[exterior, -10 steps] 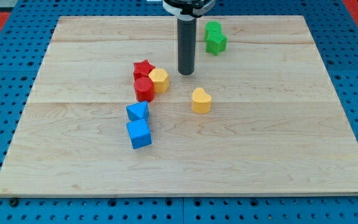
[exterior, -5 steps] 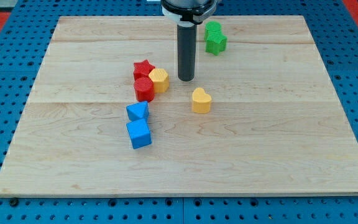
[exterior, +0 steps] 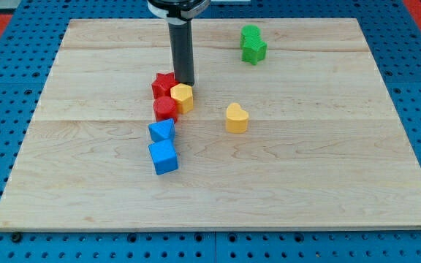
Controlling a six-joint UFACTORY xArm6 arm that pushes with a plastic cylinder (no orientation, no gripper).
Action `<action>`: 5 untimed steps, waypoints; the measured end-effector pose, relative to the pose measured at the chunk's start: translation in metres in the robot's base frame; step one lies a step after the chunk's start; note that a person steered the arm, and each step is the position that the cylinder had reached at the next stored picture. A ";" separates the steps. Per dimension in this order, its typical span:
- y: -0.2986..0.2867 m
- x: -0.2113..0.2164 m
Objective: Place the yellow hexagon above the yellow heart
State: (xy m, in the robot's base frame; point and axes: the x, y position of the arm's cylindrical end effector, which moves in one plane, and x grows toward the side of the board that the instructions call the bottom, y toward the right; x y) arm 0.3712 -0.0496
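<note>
The yellow hexagon lies left of the board's middle, touching a red star at its upper left and a red round block at its lower left. The yellow heart lies apart, to the hexagon's lower right. My tip stands at the hexagon's top edge, between it and the red star, touching or nearly touching both.
A blue triangular block and a blue cube lie just below the red blocks. Two green blocks sit together near the view's top right. The wooden board rests on a blue pegboard.
My tip moved left from above the gap between hexagon and heart to the hexagon's top. The hexagon, red star and red round block shifted slightly left and down.
</note>
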 end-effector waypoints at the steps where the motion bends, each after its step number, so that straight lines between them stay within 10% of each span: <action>1: 0.000 0.001; 5: -0.046 0.012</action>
